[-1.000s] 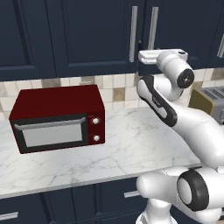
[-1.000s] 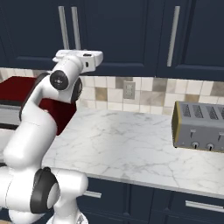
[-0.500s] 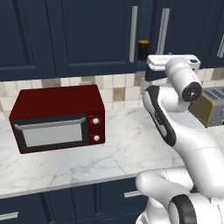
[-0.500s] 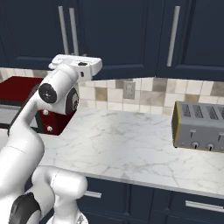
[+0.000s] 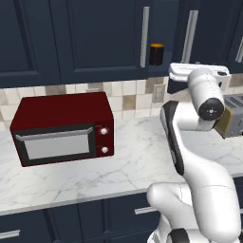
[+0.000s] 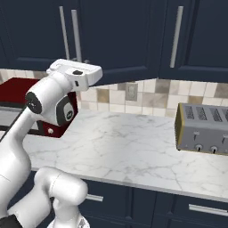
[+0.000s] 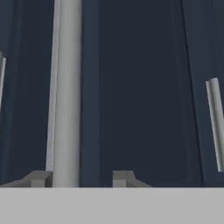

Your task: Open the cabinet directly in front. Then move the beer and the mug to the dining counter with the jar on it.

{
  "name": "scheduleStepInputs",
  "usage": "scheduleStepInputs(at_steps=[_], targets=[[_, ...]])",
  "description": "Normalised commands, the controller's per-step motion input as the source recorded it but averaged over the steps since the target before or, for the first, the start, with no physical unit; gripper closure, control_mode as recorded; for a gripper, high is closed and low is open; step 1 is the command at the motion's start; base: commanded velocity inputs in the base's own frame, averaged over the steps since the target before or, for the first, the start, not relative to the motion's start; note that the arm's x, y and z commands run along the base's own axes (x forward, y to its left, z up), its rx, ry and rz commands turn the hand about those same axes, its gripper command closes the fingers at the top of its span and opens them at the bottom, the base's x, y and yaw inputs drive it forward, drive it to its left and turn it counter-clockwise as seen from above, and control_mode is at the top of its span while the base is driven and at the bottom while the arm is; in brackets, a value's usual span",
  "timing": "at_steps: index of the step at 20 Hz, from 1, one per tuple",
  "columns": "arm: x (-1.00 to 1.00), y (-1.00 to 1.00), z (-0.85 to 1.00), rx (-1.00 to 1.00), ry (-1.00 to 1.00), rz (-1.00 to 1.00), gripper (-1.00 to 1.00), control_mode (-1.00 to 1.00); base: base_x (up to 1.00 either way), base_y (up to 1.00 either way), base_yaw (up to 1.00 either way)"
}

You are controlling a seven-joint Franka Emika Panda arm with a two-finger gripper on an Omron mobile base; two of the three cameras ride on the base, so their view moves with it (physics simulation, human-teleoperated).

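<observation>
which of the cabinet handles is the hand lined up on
The wide near handle in the hand view, rising just beside the left fingertip; the other handles stand off to the sides.

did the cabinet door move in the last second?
Yes. In the left base view the door has swung out from the microwave side, exposing the beer in the gap.

Worktop (image 5: 142, 161): white marble, grey-veined.
Backsplash (image 6: 147, 95): beige, brown and grey square tiles.
Microwave (image 5: 64, 128): dark red, left on the worktop.
Toaster (image 6: 202, 129): silver, right side.
Base drawers (image 6: 196, 209): navy, short horizontal handles.
</observation>
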Motion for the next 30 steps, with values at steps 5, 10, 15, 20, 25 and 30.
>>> scheduleStepInputs(at_steps=[5,10,15,20,25,30], targets=[[-0.68,-1.00,0.04,0.04,-0.02,-0.15,1.00,-1.00,0.00,0.00,0.00],[-0.69,-1.00,0.00,0.06,-0.05,-0.16,1.00,-1.00,0.00,0.00,0.00],[-0.44,-0.75,0.00,0.04,-0.02,-0.11,-1.00,-1.00,0.00,0.00,0.00],[-0.18,0.00,0.00,0.00,0.00,0.00,-1.00,-1.00,0.00,0.00,0.00],[-0.86,0.12,0.00,0.00,-0.01,0.02,-1.00,-1.00,0.00,0.00,0.00],[-0.60,0.72,0.06,-0.09,-0.02,0.08,-1.00,-1.00,0.00,0.00,0.00]])
